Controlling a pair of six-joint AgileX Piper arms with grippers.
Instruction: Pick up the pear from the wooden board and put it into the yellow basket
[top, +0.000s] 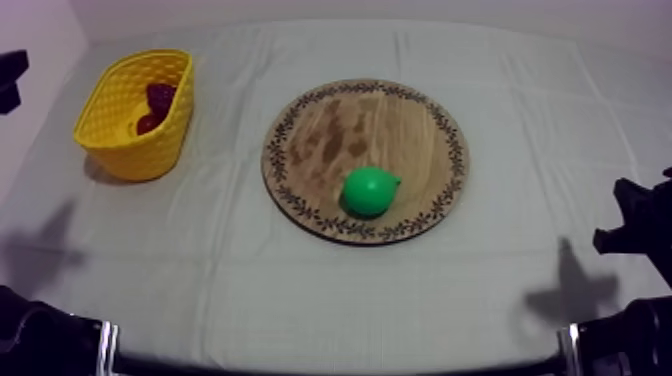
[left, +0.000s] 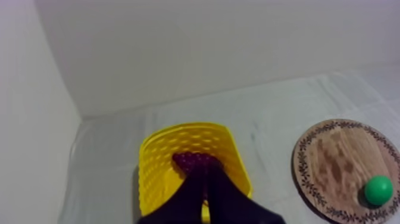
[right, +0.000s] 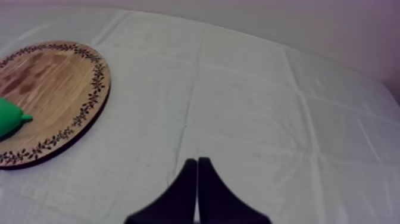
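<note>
The pear (top: 370, 190) lies on the wooden board (top: 330, 130), at about 6 o'clock on the board's face in the top view, close inside the patterned rim, its narrow end pointing toward 3 o'clock. The board sits in the middle of the grey-white cloth (top: 300, 290). The yellow basket (top: 120, 110) stands at roughly 9 o'clock from the board, well apart from it, and holds dark red fruit (top: 155, 105) whose kind I cannot tell.

In the left wrist view the left gripper (left: 205, 171) has its 2 black fingers pressed together into a narrow wedge with nothing between them. It hangs high, off to the left of the basket (left: 161, 155), tips pointing at the dark red fruit (left: 191, 159) inside. Off toward 3 o'clock from the basket, the board (left: 333, 161) shows with the pear (left: 378, 190) on it.

In the right wrist view the right gripper (right: 197, 164) is likewise closed to a thin wedge, empty, above bare cloth (right: 250, 101). The board (right: 53, 89) lies at about 10 o'clock from its tips, well apart, with the pear (right: 9, 116) resting on it
</note>
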